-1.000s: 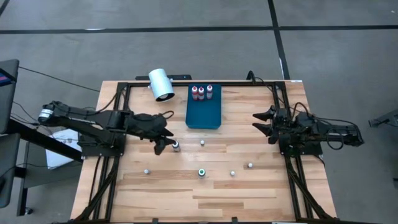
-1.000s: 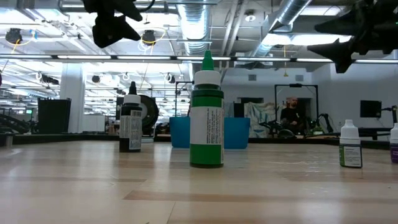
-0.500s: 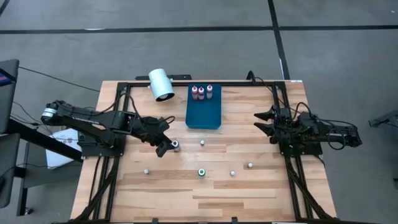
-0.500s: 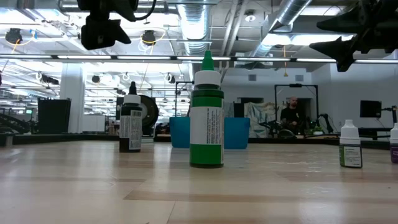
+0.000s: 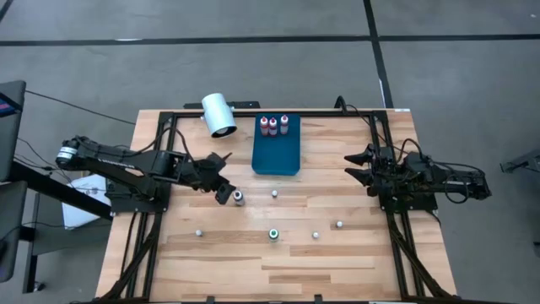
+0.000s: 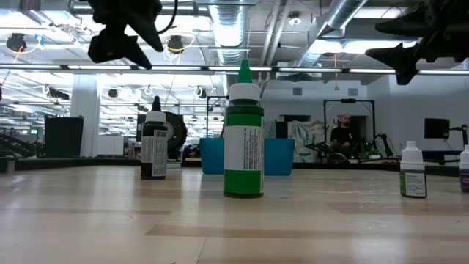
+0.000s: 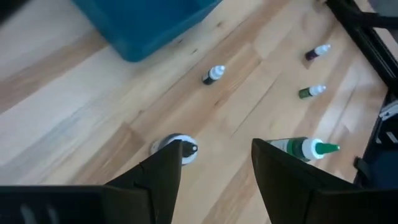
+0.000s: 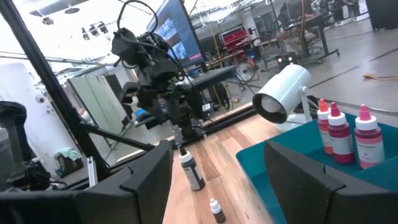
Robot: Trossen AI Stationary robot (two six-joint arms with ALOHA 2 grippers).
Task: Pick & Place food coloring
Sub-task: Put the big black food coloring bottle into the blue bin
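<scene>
Several tiny dropper bottles stand upright on their bases on the wooden table: a dark one [image 5: 238,198] [image 6: 154,147], a green one [image 5: 273,234] [image 6: 243,136] and small ones [image 5: 274,193] [image 5: 199,230] [image 5: 315,235] [image 5: 339,225]. Three red bottles [image 5: 272,126] stand at the far end of the blue tray [image 5: 278,152]. My left gripper [image 5: 221,179] [image 7: 217,158] is open and hovers well above the table, just left of the dark bottle [image 7: 177,148]. My right gripper [image 5: 359,167] [image 6: 407,40] is open and waits high up near the table's right edge.
A white cylinder [image 5: 218,114] lies at the far edge, left of the tray. Black frame rails [image 5: 160,211] run along the table's left, right and far sides. Bare wood [image 5: 278,270] spreads along the near edge. A person [image 6: 341,136] shows in the room behind.
My left gripper has sunk a little beside the dark bottle and has turned about its wrist while staying high above the table. All bottles stand where they were.
</scene>
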